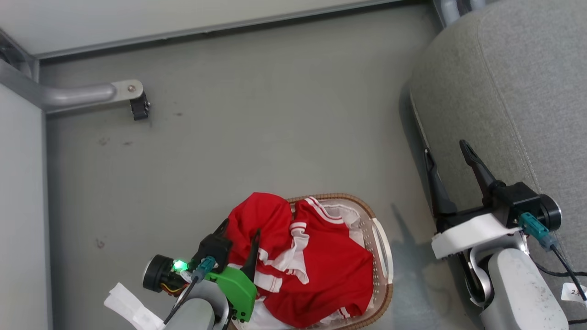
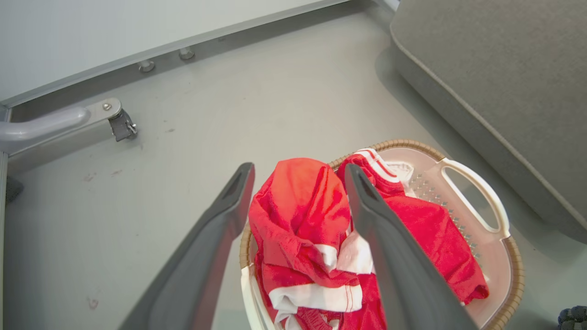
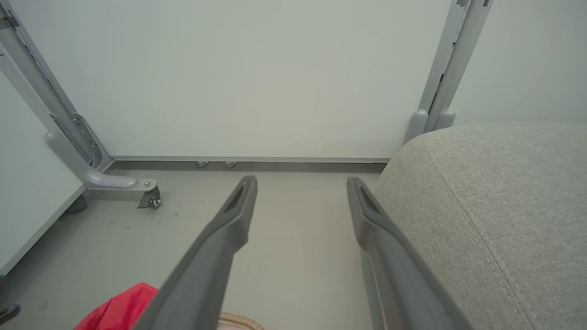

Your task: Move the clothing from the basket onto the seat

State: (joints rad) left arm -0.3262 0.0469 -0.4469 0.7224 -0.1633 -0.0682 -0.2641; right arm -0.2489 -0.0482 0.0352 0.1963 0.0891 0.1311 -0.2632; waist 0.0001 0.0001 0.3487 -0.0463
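Left jaws stood wide open, empty, over red clothing (image 1: 321,275) in basket (image 1: 344,197); right jaws wide open, empty, by seat (image 1: 518,91) edge. Cable tag (image 1: 573,291) writing was unreadable.

Bright, even light, everything pretty sharp; soft shadow on the floor (image 1: 275,137) beside the basket (image 1: 389,284), wrist views stretch at edges.

Red, white and grey

Ahead of the dark-fingered left gripper (image 2: 299,168): bright red clothing (image 2: 298,206) with white stripes, in a white perforated basket (image 2: 497,275) with a brown woven rim. Right of the right gripper (image 3: 301,182): grey woven seat (image 3: 495,206).
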